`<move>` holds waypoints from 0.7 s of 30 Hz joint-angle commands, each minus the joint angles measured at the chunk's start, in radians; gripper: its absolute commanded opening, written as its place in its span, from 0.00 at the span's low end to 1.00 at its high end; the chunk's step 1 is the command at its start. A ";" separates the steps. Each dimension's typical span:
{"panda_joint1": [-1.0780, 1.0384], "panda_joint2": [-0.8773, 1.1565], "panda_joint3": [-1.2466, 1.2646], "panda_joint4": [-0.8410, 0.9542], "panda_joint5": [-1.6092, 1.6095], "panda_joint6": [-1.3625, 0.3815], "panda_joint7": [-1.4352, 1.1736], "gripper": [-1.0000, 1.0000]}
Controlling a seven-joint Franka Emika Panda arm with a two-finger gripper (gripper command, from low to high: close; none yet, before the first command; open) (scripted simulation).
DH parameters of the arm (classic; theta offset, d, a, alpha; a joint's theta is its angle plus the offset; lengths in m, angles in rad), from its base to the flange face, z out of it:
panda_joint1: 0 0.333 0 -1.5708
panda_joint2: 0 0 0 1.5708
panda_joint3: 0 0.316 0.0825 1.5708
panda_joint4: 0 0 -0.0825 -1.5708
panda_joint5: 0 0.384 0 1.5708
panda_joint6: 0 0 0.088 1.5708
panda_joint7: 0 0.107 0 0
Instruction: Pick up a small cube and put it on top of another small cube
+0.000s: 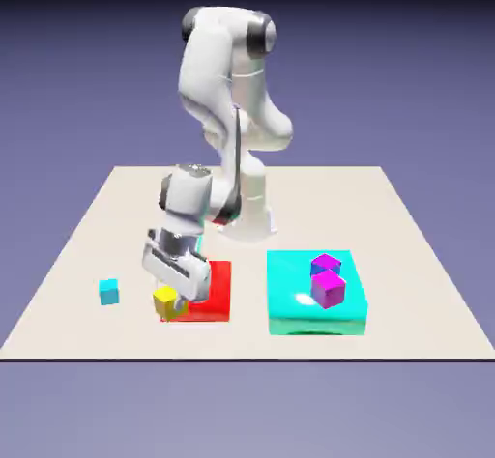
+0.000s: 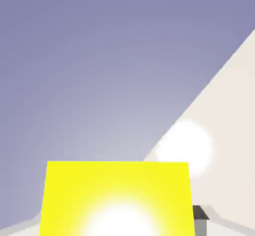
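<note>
Hand view: yellow cube (image 2: 117, 198) fills the bottom, gripper (image 1: 172, 297) clamped on it, beside the red block's (image 1: 218, 292) near-left corner. Probably barely lifted; hard to tell. Risk: tilted wrist, cube could slip or land skewed on the cyan cube (image 1: 108, 292).

arm bent low, gripper (image 1: 172, 297) clamped

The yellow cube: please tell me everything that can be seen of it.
The yellow cube is small, plain and shiny, with sharp edges and no markings. It sits between the fingers of the gripper, which is shut on it, at the front-left corner of the flat red block. Whether it still rests on the red block or is lifted cannot be told. In the hand view it fills the bottom middle, with a bright glare on its face.
</note>
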 commanded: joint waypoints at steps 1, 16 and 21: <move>0.025 -0.036 0.031 -0.019 0.008 -0.025 0.020 0.00; 0.331 -0.509 0.430 -0.273 0.105 -0.344 0.291 0.00; 0.284 -0.370 0.416 -0.257 -0.112 -0.252 0.455 0.00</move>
